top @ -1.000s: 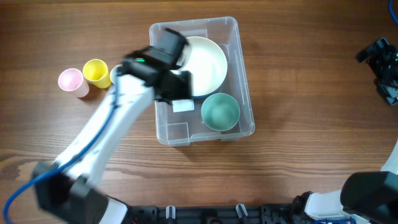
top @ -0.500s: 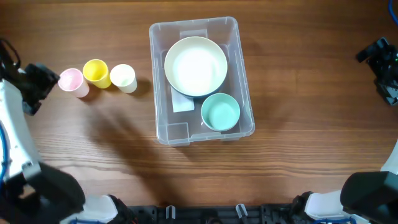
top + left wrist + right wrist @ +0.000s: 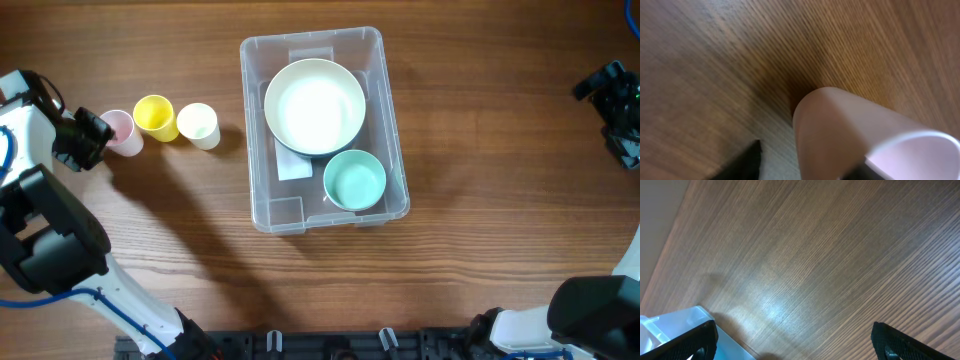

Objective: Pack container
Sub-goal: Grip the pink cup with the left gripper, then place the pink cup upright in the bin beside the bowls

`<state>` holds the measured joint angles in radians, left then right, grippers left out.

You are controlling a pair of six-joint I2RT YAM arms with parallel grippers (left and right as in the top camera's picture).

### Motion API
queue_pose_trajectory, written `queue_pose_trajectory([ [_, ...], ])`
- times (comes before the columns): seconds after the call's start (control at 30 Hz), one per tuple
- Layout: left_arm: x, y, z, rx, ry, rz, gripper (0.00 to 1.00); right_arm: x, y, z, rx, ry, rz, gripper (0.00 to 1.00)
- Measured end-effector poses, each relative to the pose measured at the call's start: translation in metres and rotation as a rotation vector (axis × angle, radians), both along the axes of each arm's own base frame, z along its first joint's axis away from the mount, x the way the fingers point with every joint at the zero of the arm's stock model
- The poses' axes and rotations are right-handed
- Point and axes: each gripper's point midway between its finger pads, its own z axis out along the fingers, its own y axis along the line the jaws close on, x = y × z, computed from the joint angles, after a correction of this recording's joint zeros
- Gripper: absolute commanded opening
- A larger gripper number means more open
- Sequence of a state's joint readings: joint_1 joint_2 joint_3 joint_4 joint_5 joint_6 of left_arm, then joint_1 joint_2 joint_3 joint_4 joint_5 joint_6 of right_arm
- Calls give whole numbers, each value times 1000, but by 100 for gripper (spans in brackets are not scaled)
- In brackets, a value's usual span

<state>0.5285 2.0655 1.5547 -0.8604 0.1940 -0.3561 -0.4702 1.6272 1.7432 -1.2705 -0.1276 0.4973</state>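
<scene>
No text, label, brand or number can be read.

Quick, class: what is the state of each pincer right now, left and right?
Left pincer: open, fingers either side of the pink cup's wall, not yet clamped.
Right pincer: open, holding nothing.

Container (image 3: 283,210): white bowl (image 3: 315,106) and green bowl (image 3: 354,181) crowd the floor, left strip free | pink cup (image 3: 122,129), yellow cup (image 3: 154,115), cream cup (image 3: 198,125): tight row, left gripper (image 3: 100,134) at pink cup's side | table (image 3: 490,150) right of container open.
</scene>
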Motion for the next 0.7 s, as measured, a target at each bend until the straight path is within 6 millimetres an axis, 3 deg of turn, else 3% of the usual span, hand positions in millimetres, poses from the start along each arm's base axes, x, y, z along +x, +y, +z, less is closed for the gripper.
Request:
queue_pose_trajectory([
  [0.07, 1, -2, -1, -9, -6, -10, 4, 0, 0, 0, 0, 0, 0, 99],
  [0.23, -12, -10, 1, -46, 39, -7, 4, 0, 0, 0, 0, 0, 0, 100],
  [0.33, -24, -14, 19, -49, 56, -2, 4, 0, 0, 0, 0, 0, 0, 100],
  [0.4, -33, -18, 46, -33, 39, 0, 4, 0, 0, 0, 0, 0, 0, 100],
  [0.53, -64, -43, 131, 18, -61, -18, 4, 0, 0, 0, 0, 0, 0, 100],
  [0.63, -77, -100, 188, 38, -185, -163, 4, 0, 0, 0, 0, 0, 0, 99],
  [0.67, -78, -125, 202, 44, -230, -241, 4, 0, 0, 0, -1, 0, 0, 99],
  [0.7, -80, -166, 221, 43, -297, -374, 4, 0, 0, 0, 0, 0, 0, 100],
])
